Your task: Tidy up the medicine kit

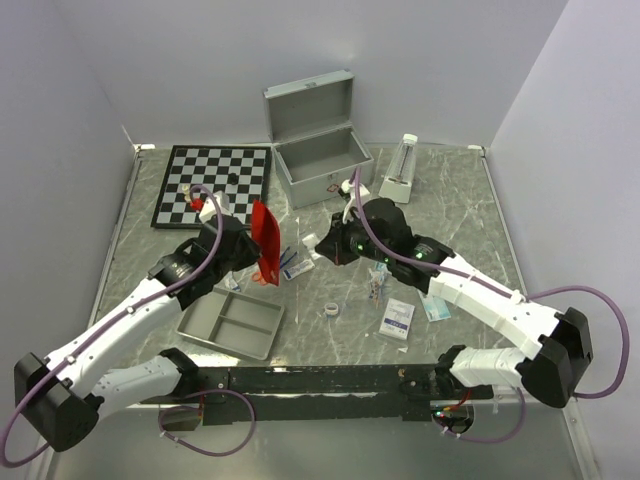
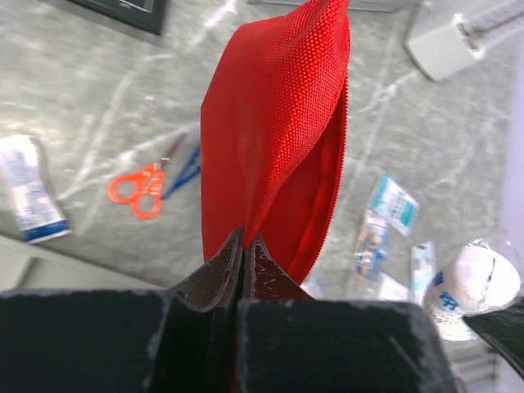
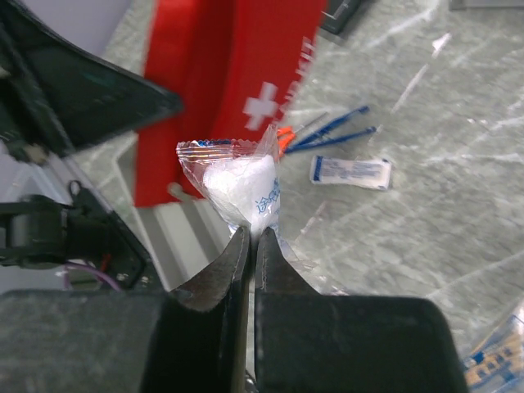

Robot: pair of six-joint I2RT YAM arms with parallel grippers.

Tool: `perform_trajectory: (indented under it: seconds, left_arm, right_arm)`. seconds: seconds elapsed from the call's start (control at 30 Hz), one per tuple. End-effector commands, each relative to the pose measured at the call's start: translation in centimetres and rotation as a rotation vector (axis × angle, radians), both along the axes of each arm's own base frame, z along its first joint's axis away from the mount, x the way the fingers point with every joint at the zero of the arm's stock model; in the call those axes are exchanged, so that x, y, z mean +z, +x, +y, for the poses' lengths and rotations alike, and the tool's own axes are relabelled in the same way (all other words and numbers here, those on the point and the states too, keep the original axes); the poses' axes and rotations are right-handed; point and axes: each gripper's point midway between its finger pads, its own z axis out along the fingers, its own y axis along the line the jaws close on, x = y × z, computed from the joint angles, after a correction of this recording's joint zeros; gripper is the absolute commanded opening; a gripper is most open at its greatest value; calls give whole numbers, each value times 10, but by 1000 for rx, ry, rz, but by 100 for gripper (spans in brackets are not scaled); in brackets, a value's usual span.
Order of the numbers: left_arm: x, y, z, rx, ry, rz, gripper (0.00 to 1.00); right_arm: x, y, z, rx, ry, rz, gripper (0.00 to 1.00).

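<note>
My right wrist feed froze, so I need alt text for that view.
The right gripper is shut on the wrapper of a clear packet holding a white roll, held in front of the red pouch with a white cross. Beyond, on the grey marbled table, lie a blue tool and a small white packet.

Soft, even overhead light.
Shadows on the surface (image 1: 470, 215) are faint; wrist views blur close up (the red pouch (image 3: 205, 65) especially), top view sharp.
</note>
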Motion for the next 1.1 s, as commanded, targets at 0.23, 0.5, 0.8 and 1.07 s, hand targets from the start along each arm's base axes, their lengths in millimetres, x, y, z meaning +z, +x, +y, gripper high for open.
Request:
perform_trajectory:
  seconds: [0.23, 0.5, 0.8, 1.07]
  left_arm:
    - [23, 1, -29, -47, -210, -60, 1]
    - [24, -2, -31, -57, -220, -64, 1]
    - [28, -5, -36, -67, -221, -75, 1]
    - [29, -7, -42, -73, -229, -78, 1]
  right_arm:
    - [51, 3, 43, 7, 240, 63, 0]
    - [61, 5, 70, 41, 283, 93, 0]
    - [33, 22, 72, -40, 181, 135, 0]
    - [13, 35, 76, -100, 123, 181, 0]
